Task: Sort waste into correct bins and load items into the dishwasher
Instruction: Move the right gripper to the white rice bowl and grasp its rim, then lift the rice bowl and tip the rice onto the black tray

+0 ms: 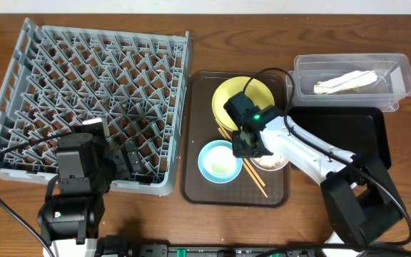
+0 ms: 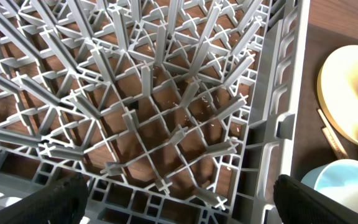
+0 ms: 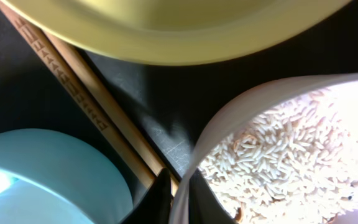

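My right gripper (image 3: 180, 202) is shut on the rim of the white bowl (image 3: 278, 99), which holds whitish rice scraps (image 3: 284, 162); overhead the bowl (image 1: 272, 161) sits on the brown tray under the arm. The light blue bowl (image 1: 220, 160) and yellow plate (image 1: 235, 96) lie beside it, also in the right wrist view as the blue bowl (image 3: 36, 168) and the plate (image 3: 166, 25). The clear tub (image 1: 353, 78) holds a white napkin (image 1: 344, 81). The black tray (image 1: 341, 135) lies below it. My left gripper (image 2: 179, 199) is open over the grey rack (image 1: 91, 93).
Wooden chopsticks (image 1: 252, 175) lie on the brown serving tray (image 1: 191, 185) between the bowls; they show in the right wrist view (image 3: 86, 99). The rack's wall (image 2: 272, 124) stands next to the tray. The small cup is not in view.
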Robot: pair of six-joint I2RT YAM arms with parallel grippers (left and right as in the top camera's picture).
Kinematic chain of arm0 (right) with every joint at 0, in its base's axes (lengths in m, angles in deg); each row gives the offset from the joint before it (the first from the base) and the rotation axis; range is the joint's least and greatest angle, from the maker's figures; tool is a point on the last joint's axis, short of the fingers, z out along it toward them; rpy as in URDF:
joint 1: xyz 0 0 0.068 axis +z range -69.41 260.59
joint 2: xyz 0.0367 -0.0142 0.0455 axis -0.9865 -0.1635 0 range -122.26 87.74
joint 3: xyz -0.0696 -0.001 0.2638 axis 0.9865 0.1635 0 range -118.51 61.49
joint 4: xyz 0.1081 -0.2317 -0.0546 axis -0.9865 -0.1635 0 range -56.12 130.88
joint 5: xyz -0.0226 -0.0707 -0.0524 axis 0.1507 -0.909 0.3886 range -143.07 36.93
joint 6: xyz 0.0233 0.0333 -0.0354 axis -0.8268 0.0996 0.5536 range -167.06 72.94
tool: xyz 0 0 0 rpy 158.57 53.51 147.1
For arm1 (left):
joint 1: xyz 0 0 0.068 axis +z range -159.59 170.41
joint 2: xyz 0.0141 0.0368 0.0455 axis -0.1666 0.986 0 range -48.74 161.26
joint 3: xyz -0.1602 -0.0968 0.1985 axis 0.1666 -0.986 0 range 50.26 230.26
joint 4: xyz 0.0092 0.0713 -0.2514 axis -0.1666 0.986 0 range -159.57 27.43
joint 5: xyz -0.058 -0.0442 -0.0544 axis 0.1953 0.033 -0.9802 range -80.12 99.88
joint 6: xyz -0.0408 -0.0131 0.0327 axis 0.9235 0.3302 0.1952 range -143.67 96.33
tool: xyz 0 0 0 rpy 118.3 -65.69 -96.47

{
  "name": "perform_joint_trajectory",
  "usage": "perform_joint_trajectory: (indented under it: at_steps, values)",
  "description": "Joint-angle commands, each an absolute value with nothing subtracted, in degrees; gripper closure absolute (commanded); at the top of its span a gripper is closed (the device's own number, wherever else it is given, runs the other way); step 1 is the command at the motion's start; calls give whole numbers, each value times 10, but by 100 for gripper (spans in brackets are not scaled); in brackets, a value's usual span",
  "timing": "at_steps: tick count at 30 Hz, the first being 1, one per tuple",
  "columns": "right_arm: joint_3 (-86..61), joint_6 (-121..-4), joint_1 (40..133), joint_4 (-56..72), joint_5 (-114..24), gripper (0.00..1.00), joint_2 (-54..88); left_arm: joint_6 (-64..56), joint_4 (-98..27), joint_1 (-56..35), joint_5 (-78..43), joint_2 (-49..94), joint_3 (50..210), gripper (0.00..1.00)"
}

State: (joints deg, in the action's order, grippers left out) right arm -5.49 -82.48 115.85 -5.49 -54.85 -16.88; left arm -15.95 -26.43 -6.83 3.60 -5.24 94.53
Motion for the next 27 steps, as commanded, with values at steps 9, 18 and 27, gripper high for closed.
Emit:
perform_joint_trajectory:
  at_steps: [9, 18, 27]
  values:
    - [-117, -790, 1155, -88, -556, 99, -135, -154, -263, -72, 31, -54, 957, 2]
    - [-149, -763, 1078, -110, -515, 99, -38, -154, -263, -72, 31, -54, 957, 2]
    - [-134, -651, 914, -118, -295, 99, -34, -154, -263, -72, 31, -54, 957, 2]
